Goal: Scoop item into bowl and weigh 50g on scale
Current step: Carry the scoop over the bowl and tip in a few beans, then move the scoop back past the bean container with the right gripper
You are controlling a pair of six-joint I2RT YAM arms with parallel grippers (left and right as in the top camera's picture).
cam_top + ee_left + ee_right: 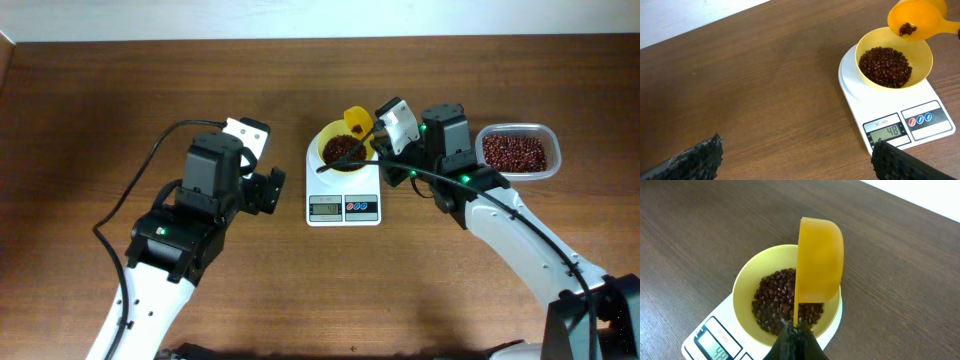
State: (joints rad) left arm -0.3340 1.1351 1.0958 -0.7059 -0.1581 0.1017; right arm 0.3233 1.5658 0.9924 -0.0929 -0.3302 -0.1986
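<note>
The yellow bowl (341, 147) stands on the white scale (343, 208) and holds dark red-brown beans (342, 149). The display (885, 132) reads 48. My right gripper (798, 330) is shut on the handle of the yellow scoop (820, 260), which hangs tilted on its side over the bowl's far rim; a few beans (907, 29) lie in it in the left wrist view. The bowl (747, 280) shows under the scoop in the right wrist view. My left gripper (795, 157) is open and empty, high over the table left of the scale.
A clear plastic tub (517, 152) full of beans stands right of the scale, behind my right arm. A black cable runs along the left arm. The table's far edge meets a pale wall.
</note>
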